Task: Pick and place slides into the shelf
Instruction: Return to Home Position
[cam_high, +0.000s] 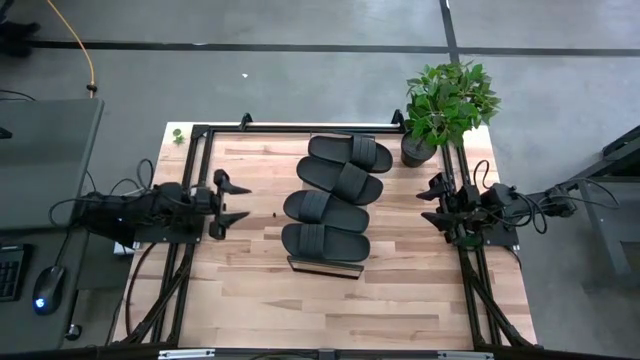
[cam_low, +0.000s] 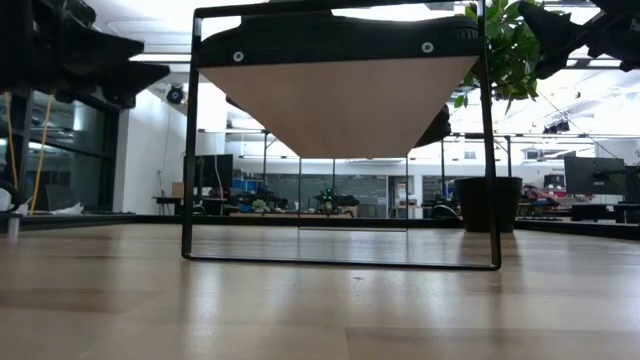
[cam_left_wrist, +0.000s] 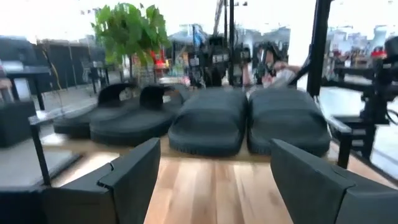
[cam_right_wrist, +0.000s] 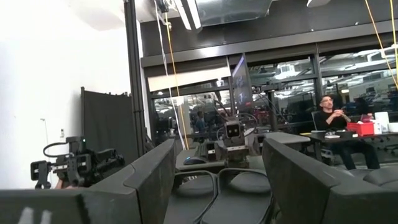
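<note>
Several black slides (cam_high: 333, 195) lie side by side in a row on the shelf (cam_high: 325, 266) at the table's middle, soles down; only the shelf's near end shows past them. In the low view the shelf (cam_low: 335, 100) is a light-wood board raised on a thin dark frame. My left gripper (cam_high: 232, 200) hangs open at the table's left, pointing level at the slides (cam_left_wrist: 211, 121) and apart from them. My right gripper (cam_high: 435, 205) hangs open at the table's right, pointing slightly upward over the slides (cam_right_wrist: 230, 183).
A potted plant (cam_high: 445, 105) stands at the table's far right corner, close to the farthest slide. Black frame rails (cam_high: 300, 127) run along the table's far, left and right sides. Bare wood lies between each gripper and the shelf. A person (cam_right_wrist: 333, 121) sits in the room beyond.
</note>
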